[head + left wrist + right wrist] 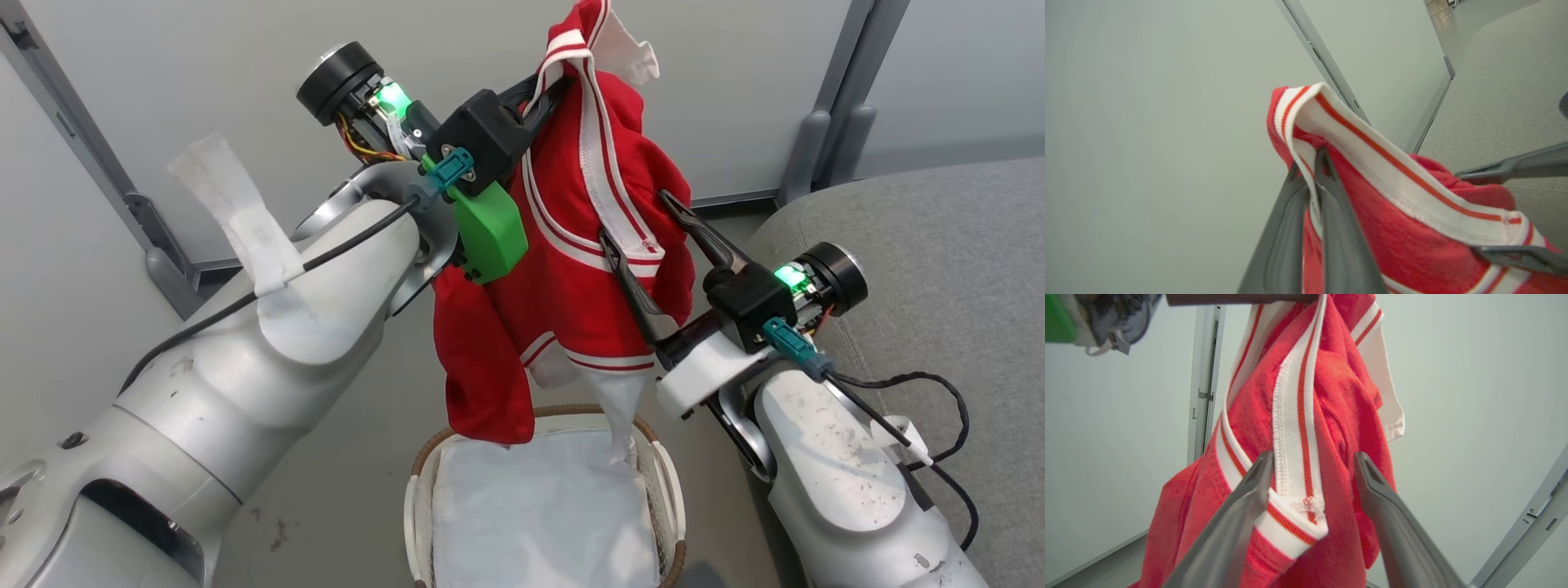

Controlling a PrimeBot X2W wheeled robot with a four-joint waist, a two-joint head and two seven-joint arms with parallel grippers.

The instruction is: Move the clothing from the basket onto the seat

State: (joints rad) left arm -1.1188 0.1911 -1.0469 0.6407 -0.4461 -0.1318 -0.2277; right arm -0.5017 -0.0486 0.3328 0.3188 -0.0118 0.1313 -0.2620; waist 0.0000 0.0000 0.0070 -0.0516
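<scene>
- The seat (pixel 922 237) first, the big grey cushion on the robot's right, just beside the right forearm; its top is bare and ready to take a drop.
- The clothing (pixel 571 278) is up in the air between the two arms, hanging over the basket; the long axis runs close to vertical, with the striped collar end pointing up at the pinch and the white tail pointing down into the basket mouth; whether that tail touches the liner I cannot tell.
- The basket (pixel 665 482) sits low and central on the floor, its brown rim partly hidden by the red hem; the white liner (pixel 539 514) lies flat inside.
- The left gripper (pixel 1308 163) is clamped on the clothing, fingers pressed together over the striped trim at the very top; it carries the whole weight.
- The right gripper (pixel 1314 457) is spread wide, one finger on either side of the white double stripe lower down, holding nothing.
- My read of the step: lift clear, then swing to the seat; done well, the left arm goes higher until the tail is above the rim, so the liner is not dragged along; the right could close on the stripe to stop the cloth swinging; then carry rightward and lay it down tail first.
</scene>
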